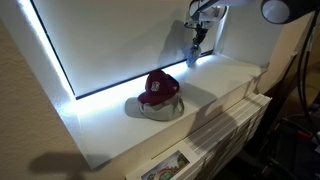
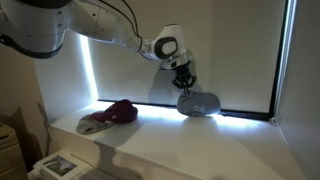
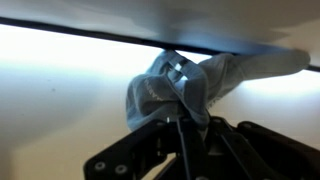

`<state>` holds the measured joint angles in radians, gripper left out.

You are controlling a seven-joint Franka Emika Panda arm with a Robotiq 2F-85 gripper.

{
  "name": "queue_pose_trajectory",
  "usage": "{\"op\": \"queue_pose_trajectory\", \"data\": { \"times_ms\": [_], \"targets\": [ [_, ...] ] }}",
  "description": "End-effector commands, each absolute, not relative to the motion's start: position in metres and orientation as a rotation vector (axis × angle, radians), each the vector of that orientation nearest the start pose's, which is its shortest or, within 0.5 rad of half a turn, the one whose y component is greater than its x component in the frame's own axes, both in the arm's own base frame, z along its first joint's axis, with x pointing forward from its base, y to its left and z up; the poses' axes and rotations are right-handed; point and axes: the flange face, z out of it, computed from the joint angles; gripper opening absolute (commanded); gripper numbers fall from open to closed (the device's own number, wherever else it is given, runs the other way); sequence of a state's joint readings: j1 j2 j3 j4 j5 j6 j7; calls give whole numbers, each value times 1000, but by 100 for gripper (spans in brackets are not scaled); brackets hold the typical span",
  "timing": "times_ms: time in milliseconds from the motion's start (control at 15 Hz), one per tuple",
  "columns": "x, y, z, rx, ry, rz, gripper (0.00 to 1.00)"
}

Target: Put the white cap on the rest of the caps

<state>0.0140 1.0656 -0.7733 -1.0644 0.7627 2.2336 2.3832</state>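
White cap (image 2: 199, 104) hangs from the gripper (image 2: 184, 84) in front of the lit blind (image 2: 235, 50), low over the far end of the white ledge (image 2: 200, 150); cannot tell if its bottom touches the ledge. Backlit, so it reads dark bluish-grey in an exterior view. The wrist view shows it paler: soft, wrinkled fabric (image 3: 148, 97) bunched into folds, with the flatter brim running off to the right. Gripper (image 3: 180, 88) is closed almost fully, jaws pinching a fold of the crown, black fingers nearly together, pointing down. The pile (image 2: 112, 114) sits well apart from it along the same ledge. It has a maroon cap (image 1: 158, 88) on top, rounded crown with a pale front logo, and a light grey cap (image 1: 148, 108) underneath, brim sticking out. Both look like soft cloth, slightly slumped. Ledge is smooth, matte white, flat, with bright light spilling along the blind's lower edge. White arm (image 2: 100, 25), glossy, reaches in from the upper side of an exterior view.
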Motion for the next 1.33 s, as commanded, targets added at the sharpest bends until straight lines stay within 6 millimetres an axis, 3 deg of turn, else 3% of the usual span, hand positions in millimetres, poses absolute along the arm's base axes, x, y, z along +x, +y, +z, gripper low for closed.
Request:
{"op": "queue_pose_trajectory", "data": {
  "times_ms": [0,67,200,400,667,933,1000,1267],
  "targets": [
    [752,-241,340,-221,2781,-289,2],
    [732,-244,361,-260,2772,-298,2],
    [730,-217,380,-303,2741,-340,2],
    [705,-203,410,-359,2734,-382,2],
    [664,-187,424,-530,2790,-556,2],
    [626,-138,395,-748,2845,-817,2],
    [624,-111,377,-828,2836,-869,2],
    [583,-33,320,-1084,2756,-1180,2]
  ]
}}
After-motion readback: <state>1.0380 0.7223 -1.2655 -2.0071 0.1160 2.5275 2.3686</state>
